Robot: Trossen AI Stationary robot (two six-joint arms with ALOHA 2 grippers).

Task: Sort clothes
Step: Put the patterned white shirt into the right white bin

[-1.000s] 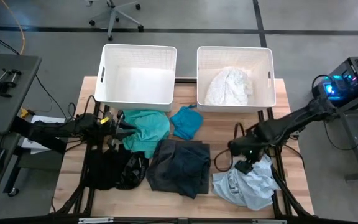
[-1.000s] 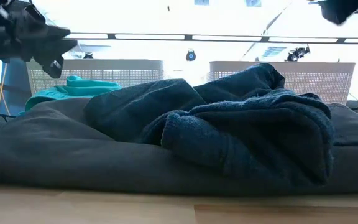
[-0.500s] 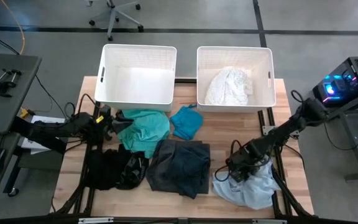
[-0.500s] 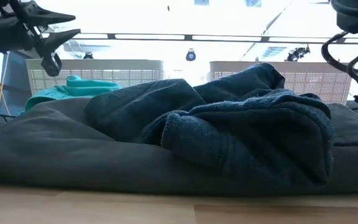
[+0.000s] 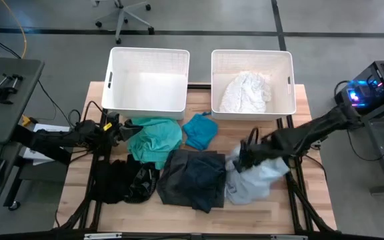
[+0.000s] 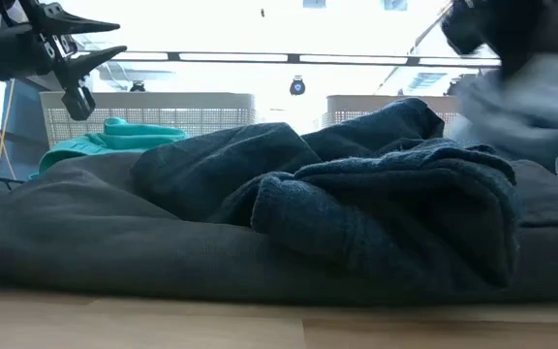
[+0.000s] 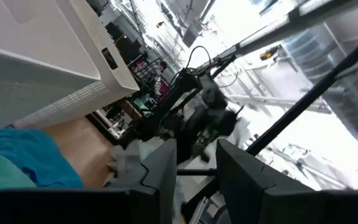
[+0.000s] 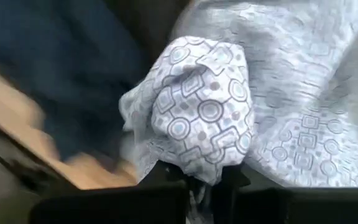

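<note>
- The right pincer reaches in low from the right, its arm stretched across the counter. Its fingers are pinching a bunched fold of the pale blue garment, which the right wrist view shows printed with small circles and diamonds.
- That garment hangs partly lifted at the counter's near right, just beside the dark grey garment; in the low view it is only a blur.
- The shiny black garment lies crumpled at the near left.
- The left pincer hovers at the left edge, level, fingers spread, pointing at the teal garment.
- The bright blue garment lies mid-counter, near the bins.
- The white garment sits heaped in the far right bin; the far left bin stands beside it.
</note>
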